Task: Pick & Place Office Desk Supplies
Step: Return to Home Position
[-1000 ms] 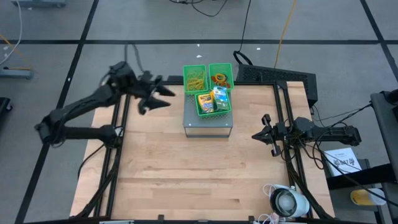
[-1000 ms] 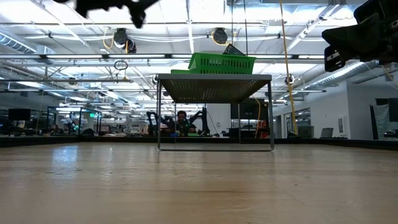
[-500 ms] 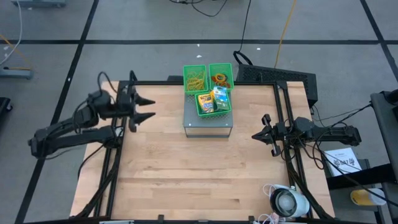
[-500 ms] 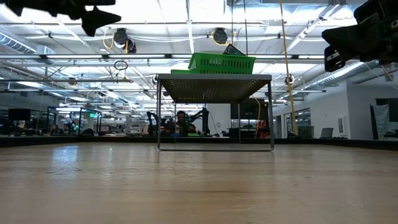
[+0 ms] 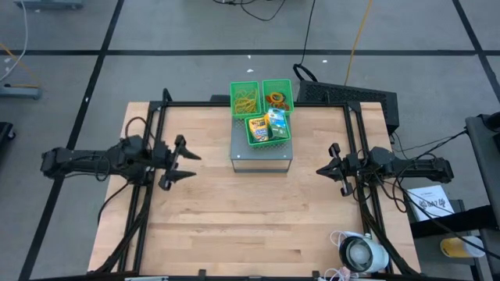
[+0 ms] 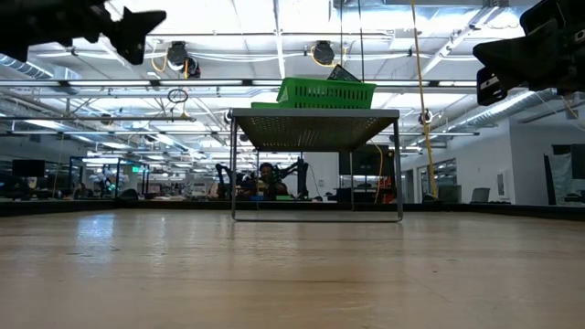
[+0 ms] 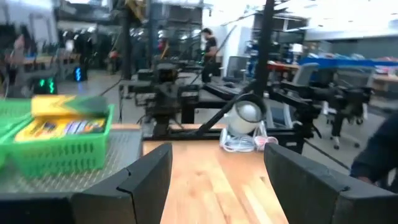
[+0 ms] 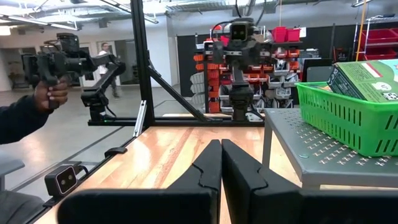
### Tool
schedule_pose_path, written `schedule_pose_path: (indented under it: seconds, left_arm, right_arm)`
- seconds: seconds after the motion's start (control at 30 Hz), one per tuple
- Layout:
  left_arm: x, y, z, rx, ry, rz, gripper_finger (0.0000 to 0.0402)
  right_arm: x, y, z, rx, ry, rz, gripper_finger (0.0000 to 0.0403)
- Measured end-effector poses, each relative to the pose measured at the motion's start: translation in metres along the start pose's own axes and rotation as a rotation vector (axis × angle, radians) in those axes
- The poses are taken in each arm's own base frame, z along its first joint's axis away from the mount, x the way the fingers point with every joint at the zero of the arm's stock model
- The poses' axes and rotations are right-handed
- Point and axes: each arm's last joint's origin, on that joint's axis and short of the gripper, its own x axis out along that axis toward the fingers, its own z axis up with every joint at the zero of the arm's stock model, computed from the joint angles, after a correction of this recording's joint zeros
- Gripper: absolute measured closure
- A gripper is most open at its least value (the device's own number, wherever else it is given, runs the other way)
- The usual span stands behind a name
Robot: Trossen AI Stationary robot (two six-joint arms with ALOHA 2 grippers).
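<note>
High view: left gripper (image 5: 194,166) spread, right gripper (image 5: 320,169) pressed together, flanking the perforated grey metal shelf (image 5: 262,158).

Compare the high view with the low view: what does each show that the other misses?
Only the high view looks into the green bins: tan rubber bands in one, coloured rings in the next, crayon box and green-white packet in the third. It also shows the white round device at a corner of the table.
Only the low view shows the underside of the shelf and the room behind.
Both show shelf and bins, the open left gripper left of the shelf and the right gripper right of it.
</note>
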Motion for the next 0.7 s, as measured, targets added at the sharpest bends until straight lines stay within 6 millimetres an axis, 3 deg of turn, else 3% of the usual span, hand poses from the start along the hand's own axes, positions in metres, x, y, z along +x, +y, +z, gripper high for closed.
schedule_pose_path:
  seconds: [0.13, 0.33, 0.6, 0.7]
  left_arm:
    - [-0.012, -0.009, 0.007, 0.084, -0.054, -0.032, 0.0137]
    - [-0.049, -0.015, 0.01, 0.092, -0.116, 0.095, 0.0137]
    - [-0.046, -0.015, -0.018, 0.11, -0.067, 0.055, 0.0137]
    - [-0.045, -0.017, -0.019, 0.119, -0.075, 0.033, 0.0137]
  right_arm:
    - [0.0, 0.0, 0.0, 0.0, 0.0, 0.0, 0.0403]
    - [0.0, 0.0, 0.0, 0.0, 0.0, 0.0, 0.0403]
    - [0.0, 0.0, 0.0, 0.0, 0.0, 0.0, 0.0403]
    - [0.0, 0.0, 0.0, 0.0, 0.0, 0.0, 0.0403]
